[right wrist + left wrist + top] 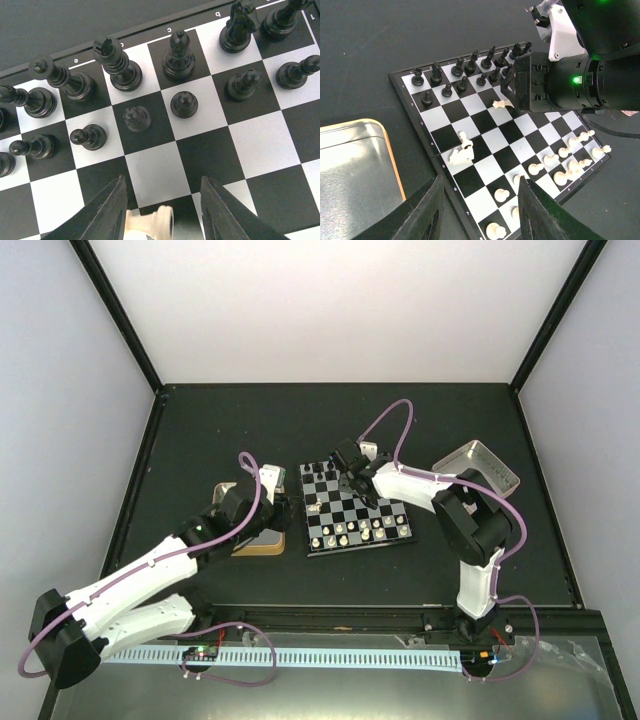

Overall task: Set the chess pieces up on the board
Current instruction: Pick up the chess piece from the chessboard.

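Dark matte bench. On it, near the middle, a chequered board, skewed a little against the bench edges. Just left of that, close but not touching, a gold-rimmed tray. Off to the right and farther back, well apart, a silver tin, also skewed.

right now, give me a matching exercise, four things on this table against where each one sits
Things:
1. black pieces
2. cream piece on its side
3. gold-rimmed tray
4. silver tin

Places:
A. on the table, left of the board
B. on the table, right of the board
C. standing in the board's far rows
D. mid-board, by the right gripper

Pairs: 1-C, 2-D, 3-A, 4-B
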Motion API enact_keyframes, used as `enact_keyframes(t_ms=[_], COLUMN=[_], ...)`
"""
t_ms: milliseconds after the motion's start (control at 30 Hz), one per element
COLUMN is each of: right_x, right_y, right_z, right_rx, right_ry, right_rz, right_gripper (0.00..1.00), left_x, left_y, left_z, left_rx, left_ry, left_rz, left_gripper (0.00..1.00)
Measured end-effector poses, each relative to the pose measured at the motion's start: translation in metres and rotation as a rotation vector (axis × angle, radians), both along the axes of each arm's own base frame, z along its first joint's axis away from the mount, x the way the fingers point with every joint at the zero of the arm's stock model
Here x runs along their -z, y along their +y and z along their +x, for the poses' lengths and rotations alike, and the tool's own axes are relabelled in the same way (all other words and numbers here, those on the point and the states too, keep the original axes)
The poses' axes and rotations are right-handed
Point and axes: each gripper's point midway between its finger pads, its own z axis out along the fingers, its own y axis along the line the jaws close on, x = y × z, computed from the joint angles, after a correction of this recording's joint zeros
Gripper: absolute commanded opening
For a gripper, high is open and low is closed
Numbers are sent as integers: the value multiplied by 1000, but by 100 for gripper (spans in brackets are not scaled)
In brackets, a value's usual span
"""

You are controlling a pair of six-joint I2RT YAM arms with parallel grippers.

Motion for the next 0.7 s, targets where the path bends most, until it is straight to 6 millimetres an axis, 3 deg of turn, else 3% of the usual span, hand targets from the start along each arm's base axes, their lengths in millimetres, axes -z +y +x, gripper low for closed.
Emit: enact_keyframes(t_ms=[333,567,700], right_x=[5,-15,-14], right_y=[4,17,28], right_z=[-12,-26,-34], right_rx=[-67,-250,-376], right_ry=[40,33,47], right_rz=[21,60,68], right_gripper=[48,54,54], left_x=[0,0,0], left_y=[0,0,0], left_z=[0,0,0], left_rx=[2,2,3], left_ry=[1,1,2], left_rz=[0,-1,-1], left_gripper=[42,42,42])
